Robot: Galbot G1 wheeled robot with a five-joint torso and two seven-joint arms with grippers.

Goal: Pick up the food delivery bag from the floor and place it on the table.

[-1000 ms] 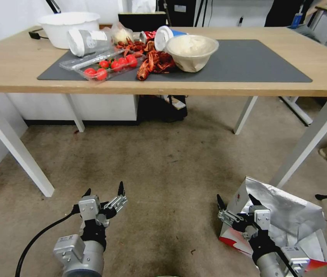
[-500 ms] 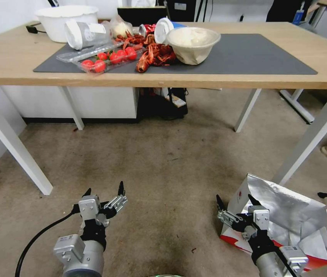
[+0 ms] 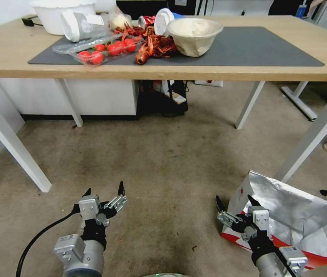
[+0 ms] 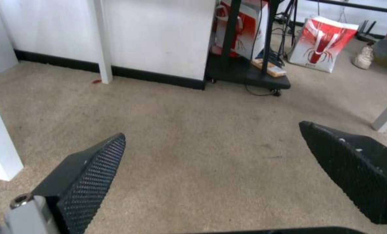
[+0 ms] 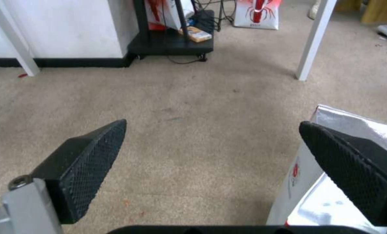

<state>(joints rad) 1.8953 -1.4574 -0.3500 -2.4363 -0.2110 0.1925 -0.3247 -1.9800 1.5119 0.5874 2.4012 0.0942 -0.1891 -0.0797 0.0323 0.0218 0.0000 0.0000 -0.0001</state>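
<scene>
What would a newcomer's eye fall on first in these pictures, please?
Probably the food delivery bag, gaping open with its foil lining, on the carpet by the table leg at the robot's right, the open right gripper at its near corner. Next, the red crayfish and cherry tomatoes on the table. The left gripper hangs open over bare carpet.

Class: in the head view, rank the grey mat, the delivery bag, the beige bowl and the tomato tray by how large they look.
1. Grey mat
2. Delivery bag, though it lies nearer the camera, which enlarges it
3. Tomato tray and beige bowl: too alike in apparent size to rank.
</scene>
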